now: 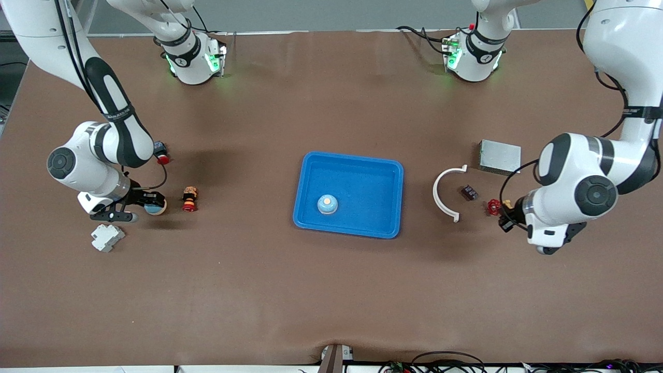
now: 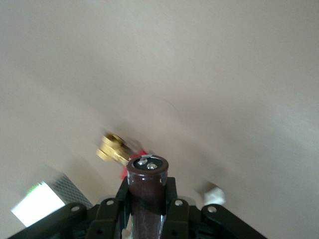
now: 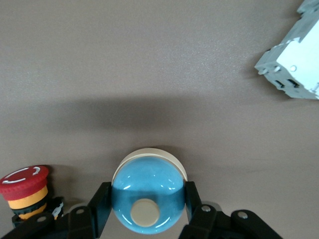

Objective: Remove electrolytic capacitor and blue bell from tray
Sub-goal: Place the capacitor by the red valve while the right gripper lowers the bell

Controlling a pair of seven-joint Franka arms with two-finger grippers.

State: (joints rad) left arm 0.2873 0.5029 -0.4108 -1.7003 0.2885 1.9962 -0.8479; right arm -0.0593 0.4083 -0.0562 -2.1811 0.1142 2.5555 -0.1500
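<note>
My right gripper is shut on a blue bell with a cream button, one finger against each side of the dome. In the front view that bell hangs low over the table at the right arm's end. My left gripper is shut on a dark brown capacitor, which stands up between the fingers with its two terminals showing. That gripper is over the table at the left arm's end, and the wrist hides the capacitor there. A second blue bell sits in the blue tray at mid-table.
Toward the right arm's end lie a red emergency button, a white-grey block and a small red-capped part. Toward the left arm's end lie a white curved piece, a small dark component, a grey metal box and a red-handled brass valve.
</note>
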